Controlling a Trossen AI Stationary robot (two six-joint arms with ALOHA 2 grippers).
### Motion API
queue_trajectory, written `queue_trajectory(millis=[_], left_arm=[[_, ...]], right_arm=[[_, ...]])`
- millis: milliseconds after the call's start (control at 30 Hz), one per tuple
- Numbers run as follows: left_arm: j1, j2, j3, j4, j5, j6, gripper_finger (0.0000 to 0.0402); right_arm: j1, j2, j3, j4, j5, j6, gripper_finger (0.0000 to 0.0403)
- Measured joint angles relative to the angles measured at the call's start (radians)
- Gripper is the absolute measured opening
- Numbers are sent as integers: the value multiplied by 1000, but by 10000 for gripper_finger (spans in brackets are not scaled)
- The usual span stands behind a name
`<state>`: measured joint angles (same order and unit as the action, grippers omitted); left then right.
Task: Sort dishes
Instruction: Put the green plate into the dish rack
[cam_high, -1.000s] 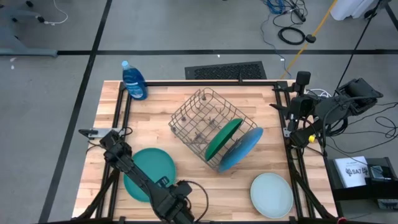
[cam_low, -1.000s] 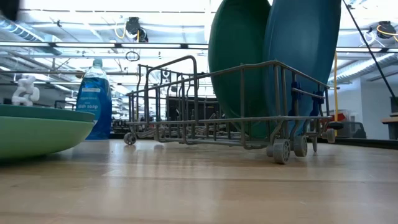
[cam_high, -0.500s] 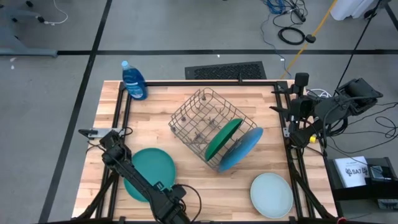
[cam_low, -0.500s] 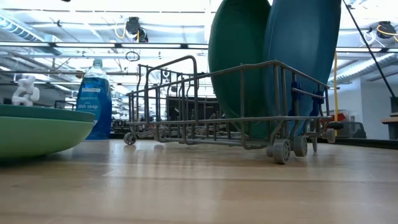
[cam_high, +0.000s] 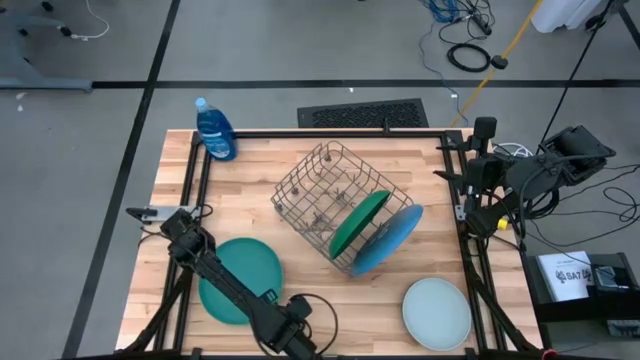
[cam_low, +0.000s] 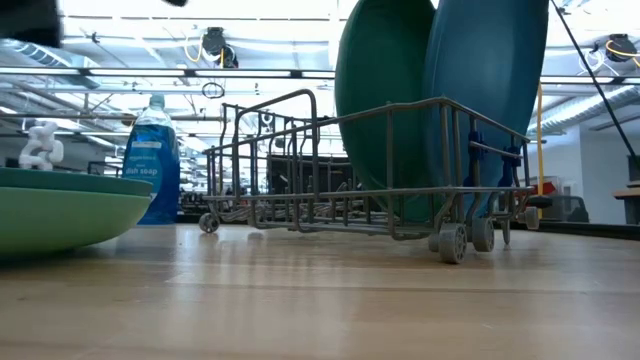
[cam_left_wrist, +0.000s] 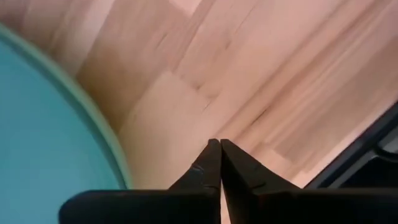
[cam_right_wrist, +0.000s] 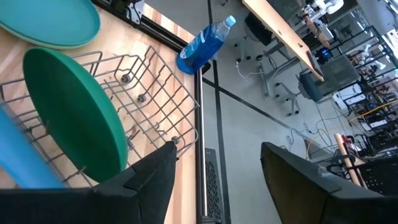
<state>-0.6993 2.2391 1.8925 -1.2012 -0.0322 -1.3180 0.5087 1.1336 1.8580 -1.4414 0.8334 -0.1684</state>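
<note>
teal plate (cam_high: 240, 279), dark green plate (cam_high: 358, 223), bright blue plate (cam_high: 388, 240), pale mint plate (cam_high: 437, 312), grey wire rack (cam_high: 322, 190).

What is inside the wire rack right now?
Two plates stand on edge in the wire rack: a dark green plate and a blue plate. Their lower edges are hidden behind the wires.

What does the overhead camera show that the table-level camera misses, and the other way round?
Only the high view shows the pale mint round plate lying flat on the wooden table, and the left end effector at the table's near edge. Only the low view shows ceiling lights and the room behind. Both show the grey wire rack holding the dark green plate and bright blue plate, plus the blue plastic bottle.
</note>
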Motion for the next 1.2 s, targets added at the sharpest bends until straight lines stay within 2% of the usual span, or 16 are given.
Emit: queue_trajectory(millis=[133, 300, 400, 567, 700, 800, 967, 1133, 1200], left_arm=[[22, 0, 33, -20, -17, 45, 2], [46, 0, 89, -155, -9, -4, 4], [39, -1, 130, -254, -38, -26, 17], [-13, -2, 140, -355, -111, -46, 83], [-43, -2, 117, -329, -123, -67, 156], [-59, -2, 99, -277, -123, -72, 188], [-83, -2, 73, -278, -122, -116, 194], [-116, -2, 43, -244, -119, -124, 181], [-140, 0, 37, -261, -152, -158, 176]], right_arm=[[0, 0, 0, 0, 1, 0, 226], [0, 0, 0, 0, 1, 0, 226], [0, 0, 0, 0, 1, 0, 226], [0, 0, 0, -2, 1, 0, 226], [0, 0, 0, -3, 1, -2, 226], [0, 0, 0, -3, 0, -7, 226], [0, 0, 0, -3, -3, -6, 226], [0, 0, 0, -9, -3, 0, 226], [0, 0, 0, -10, -3, 0, 226]])
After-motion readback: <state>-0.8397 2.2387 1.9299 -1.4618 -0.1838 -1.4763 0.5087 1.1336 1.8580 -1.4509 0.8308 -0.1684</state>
